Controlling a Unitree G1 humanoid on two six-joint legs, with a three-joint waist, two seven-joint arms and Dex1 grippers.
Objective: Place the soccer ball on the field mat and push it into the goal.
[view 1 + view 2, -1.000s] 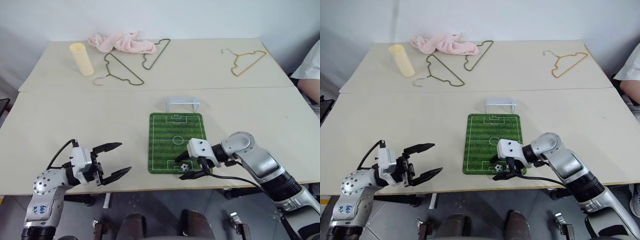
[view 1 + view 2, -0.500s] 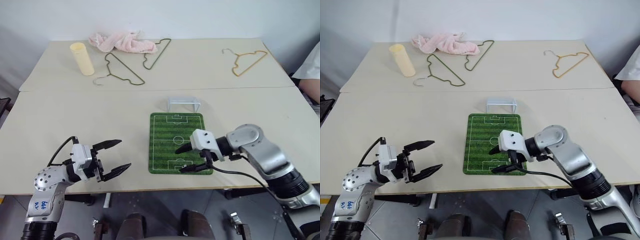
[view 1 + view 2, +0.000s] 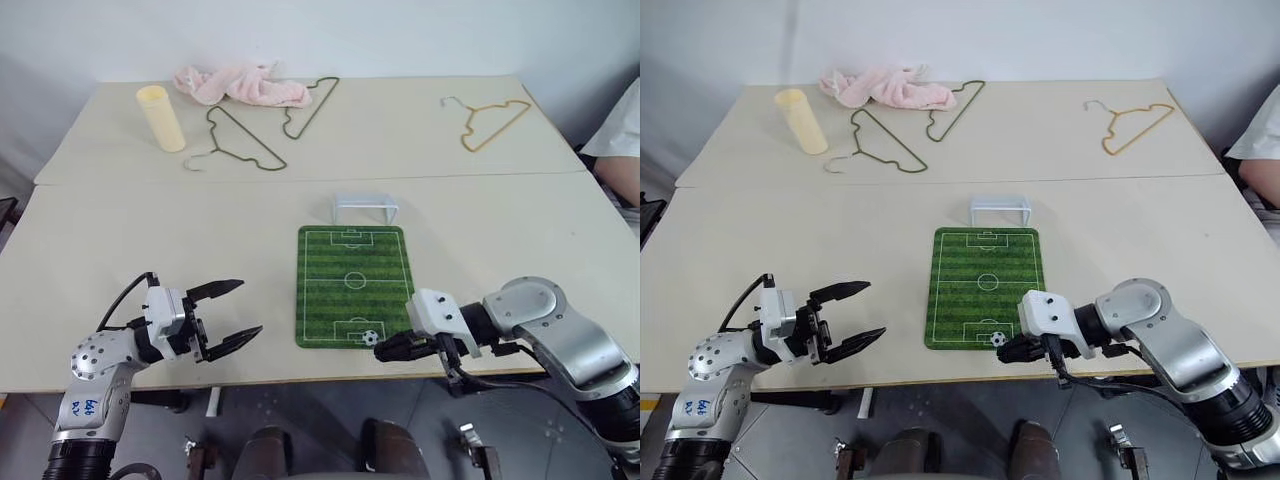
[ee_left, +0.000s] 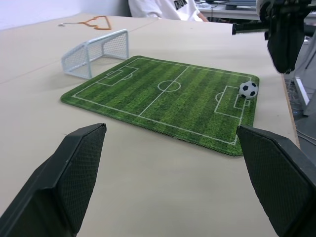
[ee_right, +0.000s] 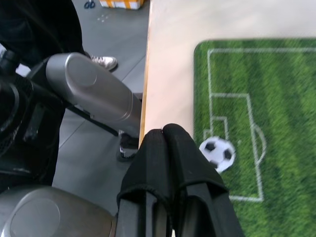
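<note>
Both arms: silver-grey metal shells w/ black joints. Left arm [image 3: 95, 365] has blue handwritten marks, screw ring, black cable loop. Right arm [image 3: 560, 335] trails black cable. White wrist blocks, black textured fingers [image 4: 74, 173].

Field mat [image 4: 163, 101] looks like rough woven cloth; soccer ball [image 4: 248, 89] smooth, glossy.

The right gripper [image 3: 385, 349] now sits off the mat [image 3: 354, 285] at about 5 o'clock of it, pulled back from over the near penalty box. Its fingers, spread a second ago, are pressed together and empty. The ball [image 3: 370, 338], earlier between them, lies free on the mat's near end.
</note>
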